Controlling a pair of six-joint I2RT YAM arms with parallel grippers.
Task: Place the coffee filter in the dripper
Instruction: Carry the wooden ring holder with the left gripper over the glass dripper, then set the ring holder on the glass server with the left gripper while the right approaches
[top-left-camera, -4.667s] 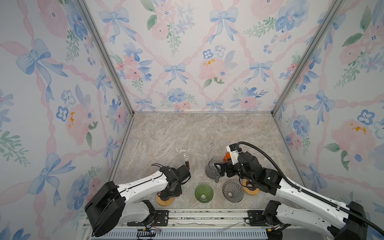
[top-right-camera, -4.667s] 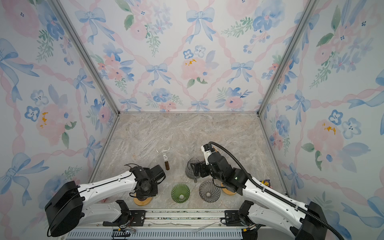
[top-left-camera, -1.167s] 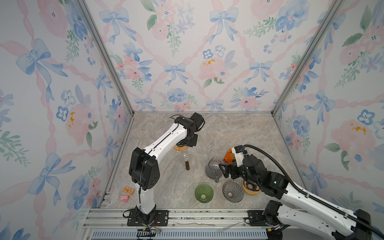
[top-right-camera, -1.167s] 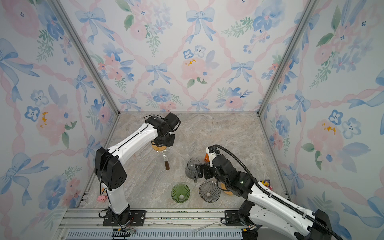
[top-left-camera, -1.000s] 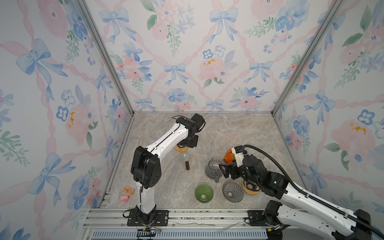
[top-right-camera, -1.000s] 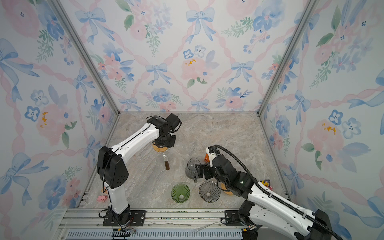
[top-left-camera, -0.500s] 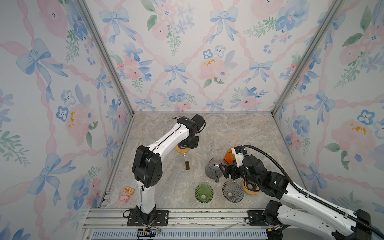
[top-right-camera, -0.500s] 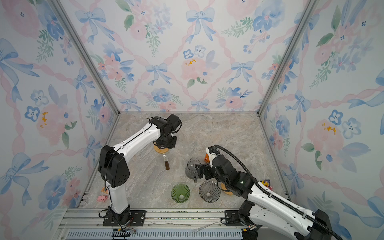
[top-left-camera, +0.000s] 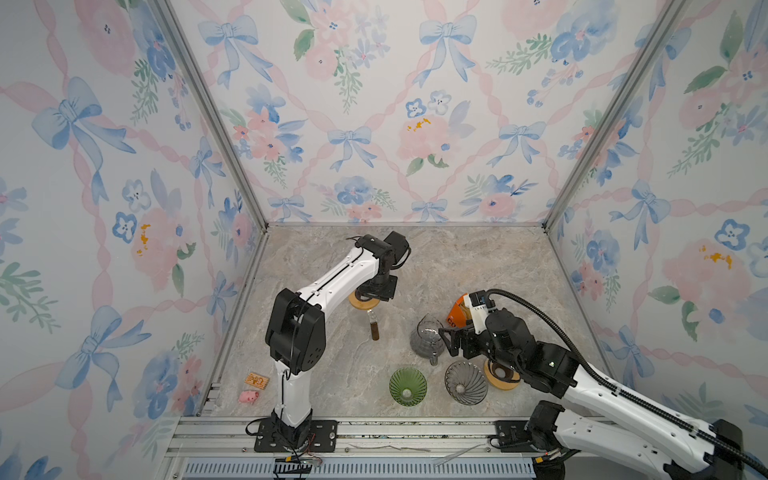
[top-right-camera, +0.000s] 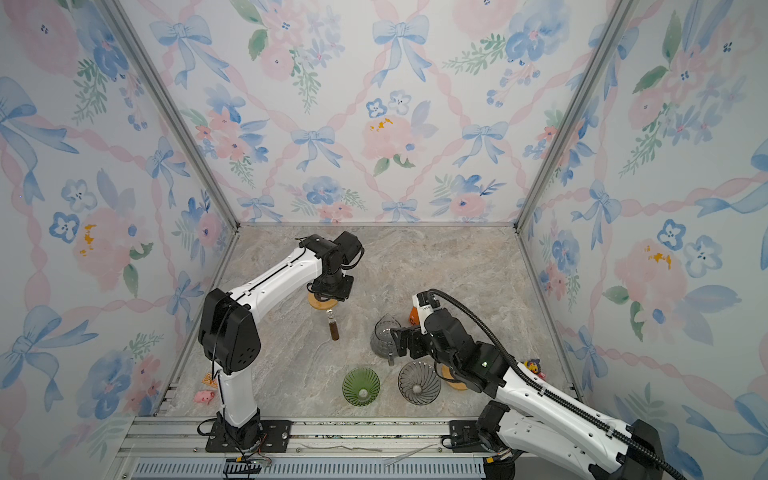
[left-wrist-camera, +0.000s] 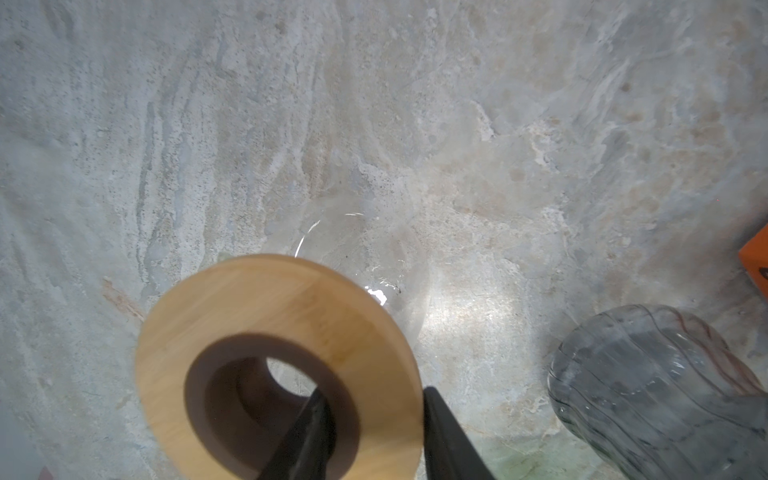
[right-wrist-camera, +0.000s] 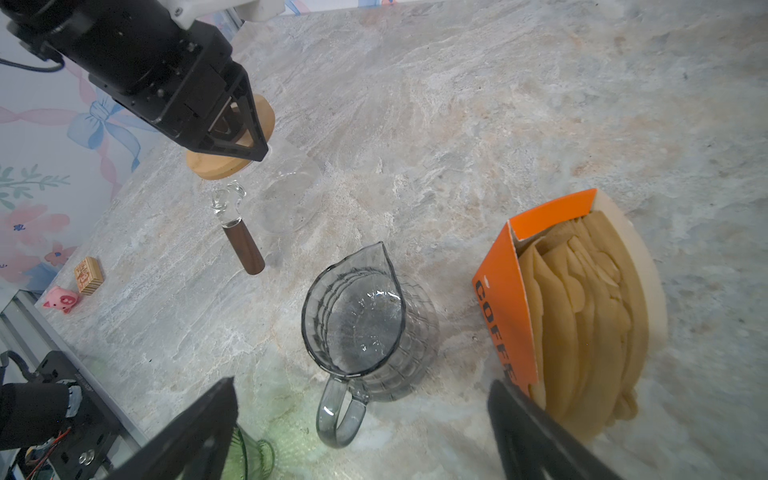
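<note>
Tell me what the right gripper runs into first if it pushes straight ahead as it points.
Likely the grey glass pitcher: its handle lies dead ahead of the right gripper, whose jaws stand open. The orange filter box sits off to the side. Depth is uncertain.

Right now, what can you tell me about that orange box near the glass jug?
The orange box looks like thin cardboard, with black letters reading COFFE down one side. Its top is open and packed with tan paper filters standing on edge. It sits on the marbled table beside the glass jug, apart from it. One dark finger of the open right end effector comes close to one of its corners; contact cannot be told.
</note>
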